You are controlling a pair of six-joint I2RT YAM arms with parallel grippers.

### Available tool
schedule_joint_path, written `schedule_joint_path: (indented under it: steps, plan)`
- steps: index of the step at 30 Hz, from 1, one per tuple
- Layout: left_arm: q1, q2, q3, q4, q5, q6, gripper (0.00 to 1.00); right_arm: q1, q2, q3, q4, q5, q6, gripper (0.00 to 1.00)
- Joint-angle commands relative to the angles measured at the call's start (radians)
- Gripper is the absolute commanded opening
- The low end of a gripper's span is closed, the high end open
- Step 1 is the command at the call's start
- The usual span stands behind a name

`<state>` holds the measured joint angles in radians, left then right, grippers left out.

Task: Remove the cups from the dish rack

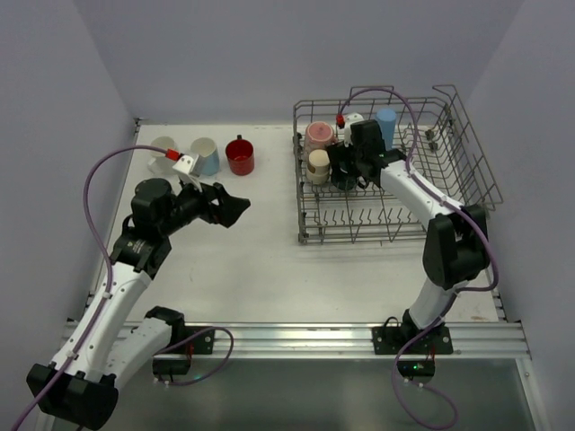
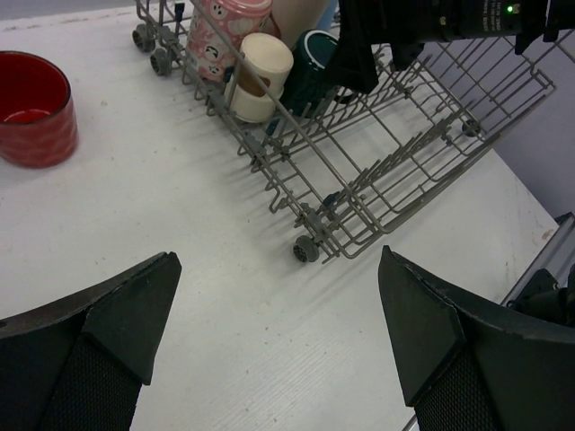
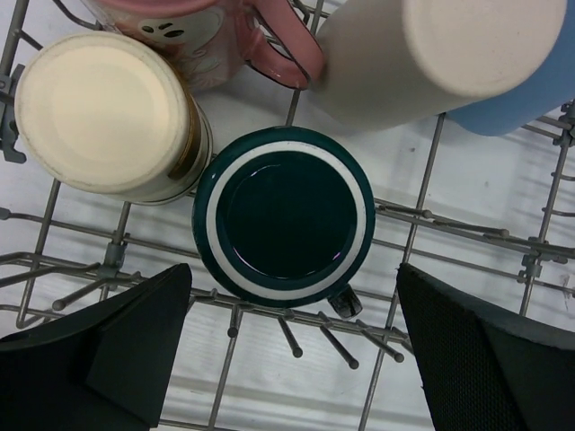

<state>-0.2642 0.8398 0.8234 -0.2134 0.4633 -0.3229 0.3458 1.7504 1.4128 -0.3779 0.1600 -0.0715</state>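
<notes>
Three cups stand on the table (image 1: 269,269) near its far left corner: a white cup (image 1: 164,146), a light blue cup (image 1: 206,155) and a red cup (image 1: 239,155). The dish rack (image 1: 377,215) sits toward the far right corner, with the other cups crowded at its far left end.

The right end effector (image 1: 349,171) hangs over a dark teal cup (image 3: 283,215) that sits upside down on the wires, just beside a beige cup (image 3: 103,112) and a pink speckled cup (image 3: 180,27). Its fingers are spread wider than the cup and grip nothing. The left end effector (image 1: 229,208) hovers over the left of the table, also spread and empty.

I'd say picking the teal cup is the step in hand. Next the right arm needs to drop, close on the cup's wall and lift it straight up, clear of the tines and its neighbours.
</notes>
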Motion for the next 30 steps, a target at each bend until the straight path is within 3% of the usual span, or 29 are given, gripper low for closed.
schedule_joint_path:
  steps: [1,20,26,29,30]
  plan:
    - [-0.033,-0.002,0.008,0.026,-0.041,0.041,1.0,-0.005,0.014,0.066,0.004,-0.033,-0.051,0.99]
    - [-0.044,0.012,0.008,0.008,-0.077,0.044,1.0,-0.022,0.167,0.175,0.019,-0.066,-0.065,0.98]
    - [-0.044,0.015,0.01,0.008,-0.081,0.044,1.0,-0.033,0.178,0.16,0.037,-0.095,-0.04,0.9]
    - [-0.044,0.012,0.008,0.008,-0.087,0.044,1.0,-0.033,0.144,0.135,0.071,-0.1,-0.037,0.8]
    - [-0.044,0.012,0.008,0.008,-0.087,0.042,1.0,-0.033,0.132,0.132,0.077,-0.099,-0.033,0.71]
